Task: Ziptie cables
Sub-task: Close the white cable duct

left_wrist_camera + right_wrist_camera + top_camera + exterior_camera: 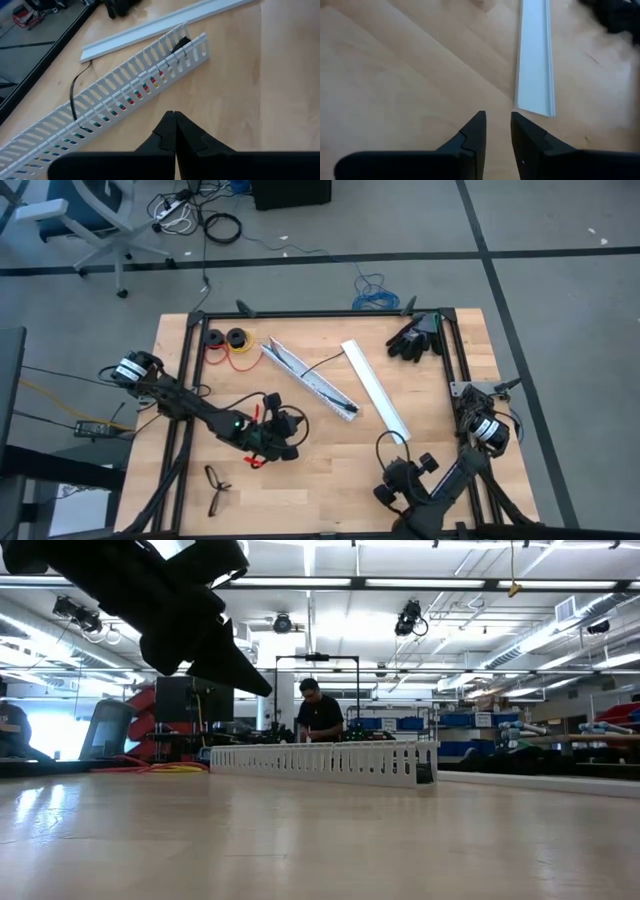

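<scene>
- Closest to the left wrist camera, the left gripper (174,129) has its two dark fingertips pressed together on nothing, pointing toward the slotted rail (107,107).
- Inside that slotted rail lie the cables (145,89), their coloured wires showing through the slots and a black connector (181,43) near the rail's far end; the bundle runs along the rail's length.
- From above, the left gripper (272,432) sits just on the near side of the slotted rail (310,381), which runs diagonally across the table (330,480).
- A thin black strip, probably the ziptie (322,363), leaves the slotted rail toward the flat white cover (375,391) beside it.
- Right gripper (496,131) stands narrowly parted and empty, short of the cover's near end (535,60), farther from the rail than the left.
- Bare wood lies open between both grippers and the rail; the frame edge is well clear.
- A black glove (413,337) rests beyond the cover.
</scene>
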Available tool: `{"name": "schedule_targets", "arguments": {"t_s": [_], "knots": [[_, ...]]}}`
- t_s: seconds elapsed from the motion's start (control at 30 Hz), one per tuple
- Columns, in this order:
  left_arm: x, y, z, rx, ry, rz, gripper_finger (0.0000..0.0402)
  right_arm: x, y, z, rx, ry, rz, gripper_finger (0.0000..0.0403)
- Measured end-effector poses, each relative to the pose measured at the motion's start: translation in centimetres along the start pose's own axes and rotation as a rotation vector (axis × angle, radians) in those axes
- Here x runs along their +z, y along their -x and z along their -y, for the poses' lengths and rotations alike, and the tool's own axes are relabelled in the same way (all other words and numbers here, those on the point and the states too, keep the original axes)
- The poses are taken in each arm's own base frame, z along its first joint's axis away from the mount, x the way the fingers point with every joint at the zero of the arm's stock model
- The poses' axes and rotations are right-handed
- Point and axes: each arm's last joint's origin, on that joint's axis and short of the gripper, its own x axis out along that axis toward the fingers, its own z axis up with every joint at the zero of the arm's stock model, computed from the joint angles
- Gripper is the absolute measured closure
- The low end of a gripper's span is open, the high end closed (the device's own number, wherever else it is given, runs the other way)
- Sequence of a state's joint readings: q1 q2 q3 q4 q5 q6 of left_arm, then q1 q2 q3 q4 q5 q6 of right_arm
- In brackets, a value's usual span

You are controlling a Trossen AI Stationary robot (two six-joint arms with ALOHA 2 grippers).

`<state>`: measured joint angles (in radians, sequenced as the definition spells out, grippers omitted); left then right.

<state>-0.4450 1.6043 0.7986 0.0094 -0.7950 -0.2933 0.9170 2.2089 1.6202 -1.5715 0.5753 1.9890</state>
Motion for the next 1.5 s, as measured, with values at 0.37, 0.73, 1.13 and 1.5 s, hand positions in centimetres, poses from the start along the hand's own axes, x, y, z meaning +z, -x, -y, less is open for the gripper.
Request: {"name": "schedule_targets", "arguments": {"t_s": [0.37,0.73,1.13,1.5], "knots": [[0.1,-0.4,-0.4,0.009,0.036,-0.01,0.04,6.6,-5.4,0.3,-0.123,0.135,0.07,0.0276],[0.5,-1.9,-1.7,-0.058,0.028,-0.042,0.04,13.3,-6.8,10.4,-0.021,-0.072,0.174,0.0336],[2.1,-4.4,-4.3,-0.24,0.043,0.002,0.04,12.3,-10.8,13.5,0.555,-0.136,0.03,0.0389],[-1.9,-4.9,-6.1,-0.38,0.197,0.115,0.04,12.8,-15.6,11.3,0.501,-0.027,-0.169,0.0281]]}}
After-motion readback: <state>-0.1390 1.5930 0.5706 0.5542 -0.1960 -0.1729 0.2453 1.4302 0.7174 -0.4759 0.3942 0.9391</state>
